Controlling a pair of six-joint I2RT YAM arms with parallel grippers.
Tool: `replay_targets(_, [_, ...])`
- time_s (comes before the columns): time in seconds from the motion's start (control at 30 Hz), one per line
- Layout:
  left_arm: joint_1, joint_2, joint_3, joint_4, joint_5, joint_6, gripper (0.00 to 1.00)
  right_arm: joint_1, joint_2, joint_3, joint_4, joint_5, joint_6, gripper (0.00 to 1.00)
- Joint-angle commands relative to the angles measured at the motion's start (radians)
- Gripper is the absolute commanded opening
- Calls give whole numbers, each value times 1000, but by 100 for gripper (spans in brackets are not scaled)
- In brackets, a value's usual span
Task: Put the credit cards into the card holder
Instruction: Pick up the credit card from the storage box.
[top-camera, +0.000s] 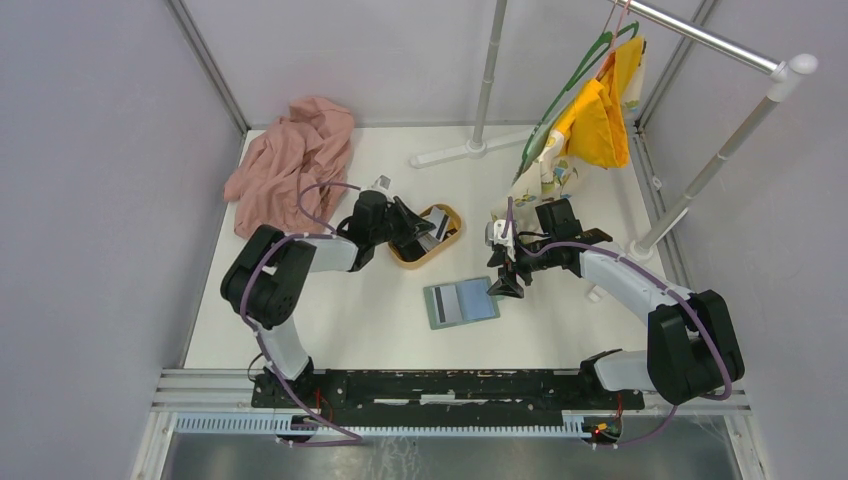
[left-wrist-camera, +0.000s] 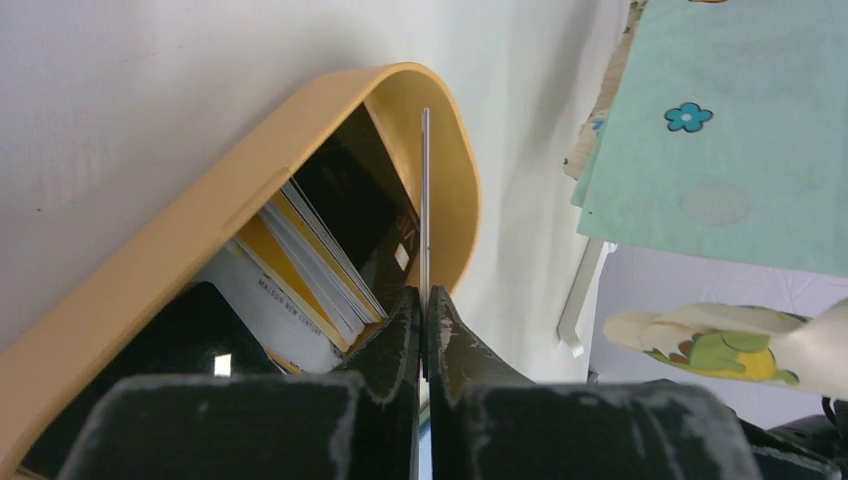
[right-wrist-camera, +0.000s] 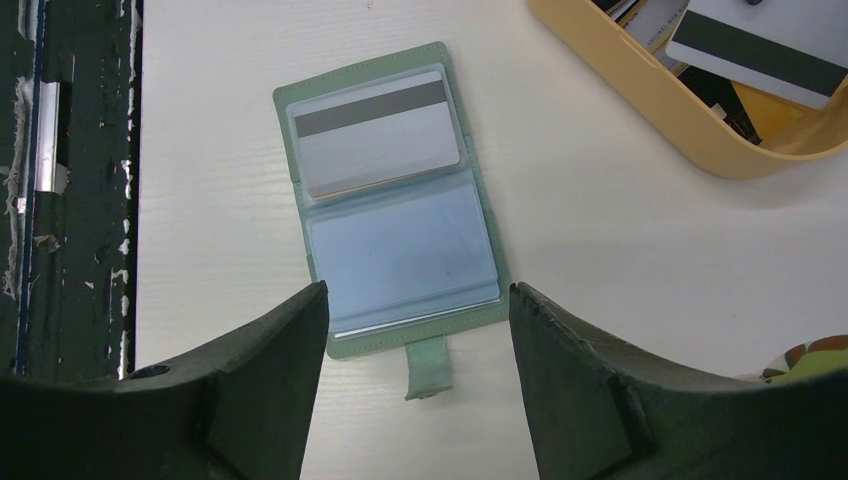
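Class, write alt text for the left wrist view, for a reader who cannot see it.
The left gripper is shut on a thin card, seen edge-on over a rounded yellowy tray. More cards lean stacked inside it; floral cloth shows at right.

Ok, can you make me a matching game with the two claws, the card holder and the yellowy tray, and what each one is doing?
Things:
1. left claw
2. right claw
3. card holder
4. tray

What it is doing:
A. lies open on the table, with one striped card in it
B. open, with nothing in it
C. shut on a thin card
D. has a pile of cards in it

Right pairs: 1-C, 2-B, 3-A, 4-D.
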Motion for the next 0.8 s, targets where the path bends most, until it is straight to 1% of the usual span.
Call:
replay_targets(0.0, [2, -94, -24, 18, -3, 70, 2, -4, -16, 41, 2, -32, -13, 72])
replay_targets(0.13, [2, -119, -35, 16, 1, 164, 2, -4, -15, 40, 2, -35, -15, 72])
replay_targets(0.4, [2, -157, -62, 27, -14, 435, 2, -5, -13, 28, 27, -42, 0, 72])
replay_targets(0.5, [3, -154, -24, -56, -43, 481, 2, -5, -8, 27, 30, -44, 2, 72])
replay_targets(0.57, [3, -135, 5, -99, -25, 496, 5, -4, -6, 27, 31, -44, 2, 72])
replay_targets(0.77, [3, -113, 35, -127, -5, 507, 11, -4, 0, 26, 31, -41, 2, 72])
